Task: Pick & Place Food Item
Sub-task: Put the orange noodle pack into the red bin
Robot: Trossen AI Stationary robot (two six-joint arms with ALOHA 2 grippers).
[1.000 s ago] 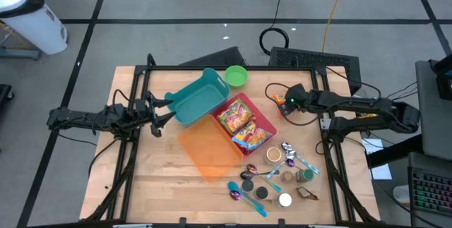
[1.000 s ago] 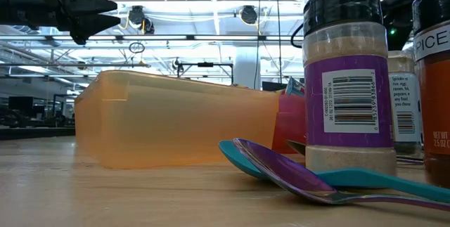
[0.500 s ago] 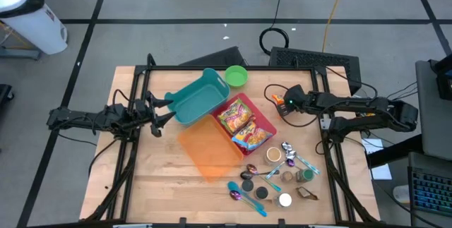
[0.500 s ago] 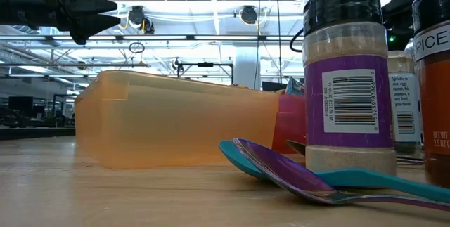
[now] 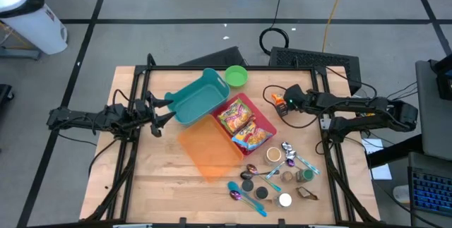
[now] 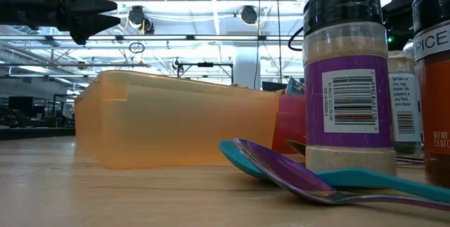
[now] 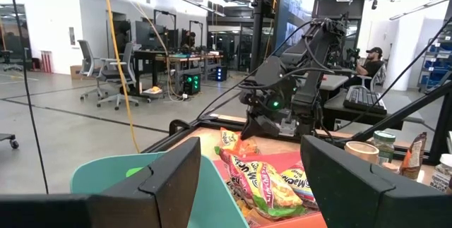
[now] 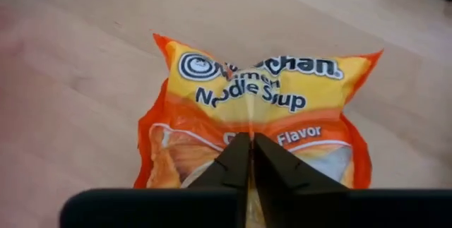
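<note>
An orange-and-yellow noodle soup packet (image 8: pixel 254 108) is under my right gripper (image 8: pixel 248 159), which is shut on it above the wooden table's far right part (image 5: pixel 281 103). Whether the packet rests on the table or is lifted, I cannot tell. More packets (image 5: pixel 241 123) lie in the red bin (image 5: pixel 265 117) at mid table. My left gripper (image 5: pixel 164 115) hovers open at the table's left, beside the teal bin (image 5: pixel 200 97), with nothing between its fingers (image 7: pixel 176 178). My right gripper pinches the packet's wrapper near its middle (image 8: pixel 248 128) between its two shut fingers. They come at the packet's printed face from above. The wrapper is puckered, with creases running toward the fingertips.
An orange bin (image 5: pixel 208 150) lies upside down near the table's middle. A green bowl (image 5: pixel 236 76) sits at the far edge. Spice jars (image 6: pixel 348 79), spoons (image 6: pixel 295 174) and small cups (image 5: pixel 274 155) crowd the near right. Bare wood shows at the near left.
My right gripper has shut on the packet's wrapper while staying over the same spot at the table's far right.
</note>
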